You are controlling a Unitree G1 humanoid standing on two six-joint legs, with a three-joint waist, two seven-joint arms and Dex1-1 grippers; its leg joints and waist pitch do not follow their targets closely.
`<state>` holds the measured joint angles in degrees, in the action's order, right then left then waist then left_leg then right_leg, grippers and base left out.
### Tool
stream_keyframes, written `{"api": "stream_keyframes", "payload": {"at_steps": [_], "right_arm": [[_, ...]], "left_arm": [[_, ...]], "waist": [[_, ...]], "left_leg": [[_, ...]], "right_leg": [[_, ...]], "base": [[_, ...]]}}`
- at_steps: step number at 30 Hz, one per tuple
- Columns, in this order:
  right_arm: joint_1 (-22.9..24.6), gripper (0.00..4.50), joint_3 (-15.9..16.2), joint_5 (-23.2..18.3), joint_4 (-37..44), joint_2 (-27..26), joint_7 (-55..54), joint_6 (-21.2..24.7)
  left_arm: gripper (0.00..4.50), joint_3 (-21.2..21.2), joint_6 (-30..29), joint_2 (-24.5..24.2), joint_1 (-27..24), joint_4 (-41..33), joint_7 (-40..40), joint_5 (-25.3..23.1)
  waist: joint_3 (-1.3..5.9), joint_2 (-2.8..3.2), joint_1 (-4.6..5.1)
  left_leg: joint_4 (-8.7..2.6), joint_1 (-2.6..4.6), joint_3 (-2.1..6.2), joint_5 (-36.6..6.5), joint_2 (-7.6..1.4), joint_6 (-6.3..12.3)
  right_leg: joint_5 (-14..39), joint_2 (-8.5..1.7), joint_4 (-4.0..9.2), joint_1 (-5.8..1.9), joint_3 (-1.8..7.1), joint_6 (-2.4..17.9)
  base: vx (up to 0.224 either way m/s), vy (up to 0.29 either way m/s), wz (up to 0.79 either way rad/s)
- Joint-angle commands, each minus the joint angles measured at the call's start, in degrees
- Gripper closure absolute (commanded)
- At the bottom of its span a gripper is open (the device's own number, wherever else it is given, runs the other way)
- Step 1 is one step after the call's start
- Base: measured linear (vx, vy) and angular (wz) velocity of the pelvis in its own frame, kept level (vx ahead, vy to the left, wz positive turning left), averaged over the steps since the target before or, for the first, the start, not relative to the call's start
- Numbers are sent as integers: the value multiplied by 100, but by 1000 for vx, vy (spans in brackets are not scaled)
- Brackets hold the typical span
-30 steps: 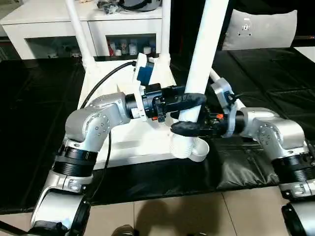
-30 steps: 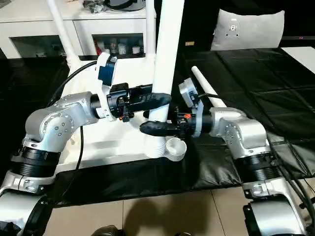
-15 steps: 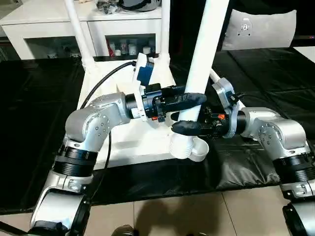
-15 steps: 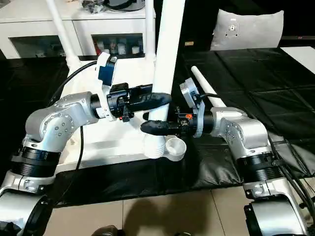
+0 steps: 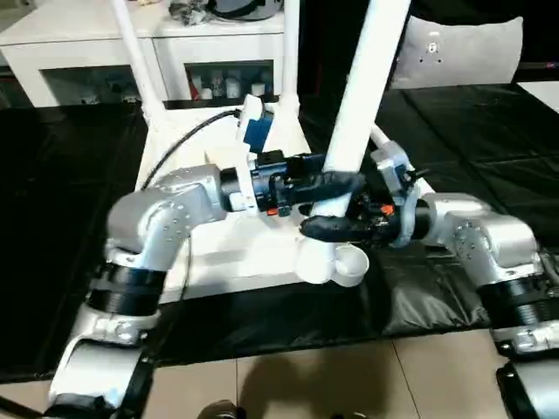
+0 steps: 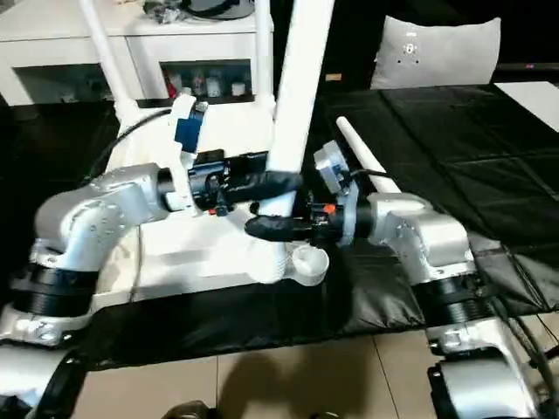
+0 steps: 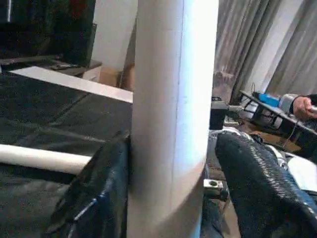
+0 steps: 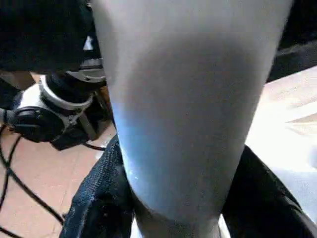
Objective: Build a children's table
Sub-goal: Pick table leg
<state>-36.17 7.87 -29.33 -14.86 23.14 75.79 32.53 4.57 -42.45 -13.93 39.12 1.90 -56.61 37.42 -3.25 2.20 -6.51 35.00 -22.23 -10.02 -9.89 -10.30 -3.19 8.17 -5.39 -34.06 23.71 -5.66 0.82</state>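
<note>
Beige tiled floor (image 5: 367,375), white cabinet (image 5: 96,44) behind — grey curtains (image 7: 267,44)

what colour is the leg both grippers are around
White; the leg shows best in the left eye view.

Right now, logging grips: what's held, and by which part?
The upright table leg, by its lower shaft just above the corner socket: right gripper clamps it; left gripper brackets it, one finger apart.

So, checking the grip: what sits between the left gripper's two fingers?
The upright white table leg stands between the left gripper's fingers, seen in the left wrist view.
</note>
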Motion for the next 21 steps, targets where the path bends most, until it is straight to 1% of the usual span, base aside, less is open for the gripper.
{"api": "stream_keyframes", "payload": {"at_steps": [1,2,4,5,6,7,9,10,11,12,13,14,16,18,19,20,21], "right_arm": [[-45,264,-72,137,-196,0,-362,-31],[-44,264,-51,173,-218,-5,-378,-63],[-28,264,6,263,-237,-8,-408,-128],[-8,264,21,292,-225,-24,-432,-142],[5,264,23,299,-217,-37,-446,-147],[11,264,13,332,-229,-84,-509,-176],[-14,264,7,402,-319,-121,-582,-267],[-24,264,4,423,-348,-132,-605,-294],[-118,264,-5,569,-576,-205,-806,-459],[-164,264,-23,617,-673,-248,-916,-531],[-172,264,-26,625,-690,-256,-936,-544],[-165,264,-45,608,-679,-277,-962,-544],[-133,264,-119,520,-604,-320,-948,-503],[-114,264,-214,384,-558,-338,-889,-420],[-114,264,-214,384,-558,-338,-889,-420],[-77,264,-269,292,-484,-333,-848,-354],[-9,264,-326,173,-361,-317,-796,-254]], "left_arm": [[133,431,-113,161,-3,-390,-238,188],[122,442,-117,204,-10,-408,-199,198],[114,488,-141,272,-28,-460,-131,166],[91,572,-108,304,-42,-491,-64,54],[81,614,-81,314,-57,-503,-33,-4],[76,708,7,336,-60,-463,73,-162],[76,727,50,365,-44,-421,121,-219],[76,730,58,371,-39,-411,130,-232],[76,731,84,397,-3,-379,155,-273],[76,734,92,409,13,-376,161,-289],[76,735,94,412,16,-376,163,-291],[76,734,94,412,-5,-402,166,-291],[76,699,119,432,-42,-415,196,-299],[76,620,136,459,-55,-376,211,-272],[76,620,136,459,-55,-376,211,-272],[76,513,126,477,-75,-348,211,-197],[76,315,115,528,-137,-346,173,5]], "waist": [[441,-86,-12],[444,-74,-18],[440,-79,-26],[444,-85,-35],[440,-85,-32],[442,-98,-31],[445,-102,-19],[450,-83,-22],[449,-73,-22],[446,-80,0],[447,-83,18],[447,-87,23],[447,-74,14],[450,-74,8],[448,-76,7],[451,-71,2],[454,-47,-10]], "left_leg": [[-406,87,85,-1231,-251,234],[-403,94,84,-1238,-250,230],[-406,103,84,-1292,-258,210],[-412,95,91,-1285,-260,212],[-412,96,90,-1287,-258,224],[-415,86,96,-1256,-256,222],[-409,83,90,-1221,-245,231],[-403,81,90,-1210,-246,227],[-404,86,91,-1221,-248,227],[-409,74,94,-1244,-245,215],[-408,81,94,-1273,-238,207],[-407,84,92,-1283,-238,215],[-409,96,93,-1282,-248,247],[-411,95,93,-1285,-253,256],[-412,93,93,-1278,-252,262],[-410,95,92,-1267,-256,266],[-406,98,92,-1255,-254,277]], "right_leg": [[2223,-324,414,-331,246,906],[2228,-323,418,-326,247,899],[2243,-324,419,-322,251,906],[2228,-330,416,-334,252,893],[2222,-325,423,-329,253,874],[2214,-333,418,-341,253,859],[2226,-333,426,-340,255,832],[2219,-337,425,-336,254,845],[2213,-334,421,-333,251,852],[2188,-330,420,-332,244,871],[2205,-326,426,-335,239,865],[2211,-328,428,-340,241,865],[2170,-320,425,-333,246,887],[2090,-320,412,-336,249,918],[2071,-319,412,-338,248,929],[2039,-321,408,-334,250,949],[2001,-323,404,-339,249,970]], "base": [[0,0,0],[0,0,0],[0,0,0],[0,0,0],[0,0,0],[0,0,0],[0,0,0],[0,0,0],[0,0,0],[0,0,0],[0,0,0],[0,0,0],[0,0,0],[0,0,0],[0,0,0],[0,0,0],[0,0,0]]}}
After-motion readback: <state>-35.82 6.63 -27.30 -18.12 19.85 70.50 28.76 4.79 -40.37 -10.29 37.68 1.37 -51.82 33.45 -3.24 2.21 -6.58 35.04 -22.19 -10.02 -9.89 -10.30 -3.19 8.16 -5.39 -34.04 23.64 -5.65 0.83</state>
